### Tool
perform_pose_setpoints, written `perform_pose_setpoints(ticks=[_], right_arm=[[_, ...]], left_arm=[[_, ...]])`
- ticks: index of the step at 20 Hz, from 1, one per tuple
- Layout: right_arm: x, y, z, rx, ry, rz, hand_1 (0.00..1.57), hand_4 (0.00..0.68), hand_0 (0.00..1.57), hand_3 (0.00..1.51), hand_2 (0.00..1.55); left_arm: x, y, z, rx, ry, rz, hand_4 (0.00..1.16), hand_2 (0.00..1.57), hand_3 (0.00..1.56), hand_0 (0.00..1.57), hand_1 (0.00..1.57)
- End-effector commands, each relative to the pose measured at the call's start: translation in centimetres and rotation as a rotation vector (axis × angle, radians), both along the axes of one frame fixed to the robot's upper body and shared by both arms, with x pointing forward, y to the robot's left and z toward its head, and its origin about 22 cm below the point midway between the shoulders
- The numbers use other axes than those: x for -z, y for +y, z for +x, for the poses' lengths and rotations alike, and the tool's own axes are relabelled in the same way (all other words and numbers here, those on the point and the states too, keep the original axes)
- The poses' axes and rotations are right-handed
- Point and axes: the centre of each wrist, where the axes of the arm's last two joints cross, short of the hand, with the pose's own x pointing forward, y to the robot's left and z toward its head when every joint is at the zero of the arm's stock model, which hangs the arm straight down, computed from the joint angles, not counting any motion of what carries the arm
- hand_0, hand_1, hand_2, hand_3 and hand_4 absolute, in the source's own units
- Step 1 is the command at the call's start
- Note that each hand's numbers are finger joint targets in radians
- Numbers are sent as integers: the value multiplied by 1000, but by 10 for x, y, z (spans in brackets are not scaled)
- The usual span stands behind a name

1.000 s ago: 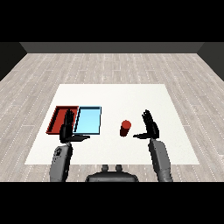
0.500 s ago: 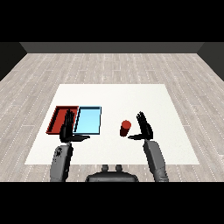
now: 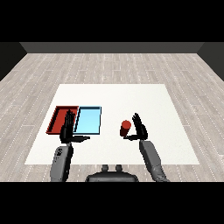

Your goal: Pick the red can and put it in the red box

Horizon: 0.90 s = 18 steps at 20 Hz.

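Your right hand (image 3: pixel 140 129) stands spread wide just beside the upright red can (image 3: pixel 125 127). Your left hand (image 3: pixel 68 132) hangs wide-fingered over the red tray (image 3: pixel 57 120)'s near edge.

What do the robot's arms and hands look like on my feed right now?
Both forearms are grey, rounded, tapering tubes coming in from the lower corners. Each ends in a black hand with slim fingers and a thumb: the left hand and the right hand. The left forearm shows a small dark round detail near the wrist. No cables, sleeves or readable markings are visible.
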Motion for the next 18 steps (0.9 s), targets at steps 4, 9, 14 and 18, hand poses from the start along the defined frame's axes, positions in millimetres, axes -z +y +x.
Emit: perform_pose_setpoints(ticks=[4,9,14,18], right_arm=[[2,21,16,9,26,11,0,0,0,0,0],[0,13,8,8,25,18,0,0,0,0,0],[-14,21,11,-9,7,40,0,0,0,0,0],[9,32,1,-30,34,45,0,0,0,0,0]], left_arm=[[3,13,1,5,-14,-3,0,0,0,0,0],[-1,1,-12,16,-4,1,0,0,0,0,0],[-1,7,-4,20,10,-5,0,0,0,0,0],[2,-1,-23,23,-7,8,0,0,0,0,0]])
